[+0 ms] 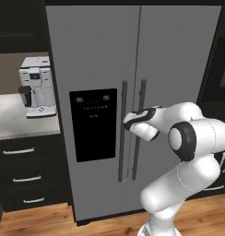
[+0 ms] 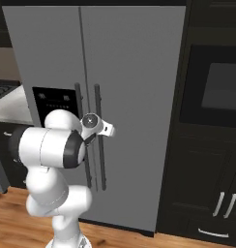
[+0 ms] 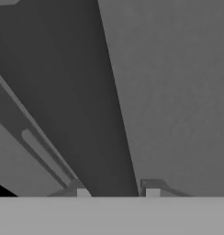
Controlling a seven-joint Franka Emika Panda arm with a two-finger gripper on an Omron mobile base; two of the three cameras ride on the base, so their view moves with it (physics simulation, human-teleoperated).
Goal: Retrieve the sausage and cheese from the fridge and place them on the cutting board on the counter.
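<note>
The gripper (image 3: 117,193) sits at the bottom centre of the hand view, its two finger tips (image 3: 83,192) clenched on a dark vertical bar that runs up the middle of the frame. That bar looks like a fridge door handle; which of the two it is cannot be told from this close view. In the left base view the hand (image 1: 141,122) sits mid-frame against the right-hand handle (image 1: 138,129), and its fingers are hidden behind the hand's own body. In the right base view the wrist covers the contact point on the handles (image 2: 98,140).

The fridge (image 1: 133,60) stands shut, both doors closed, so the sausage and cheese cannot be seen. Its top edge is in view just below the upper edge of both base views.

A black dispenser panel (image 1: 93,124) fills the middle of the left door. At the left edge of the left base view a coffee machine (image 1: 37,87) stands on a grey top (image 1: 13,122) over dark drawers (image 1: 24,177). The right base view shows a dark wall oven (image 2: 214,85) and black cabinet doors (image 2: 207,193) tight against the fridge's right side. Bare wooden floor (image 1: 40,221) lies open along the bottom of both base views.
</note>
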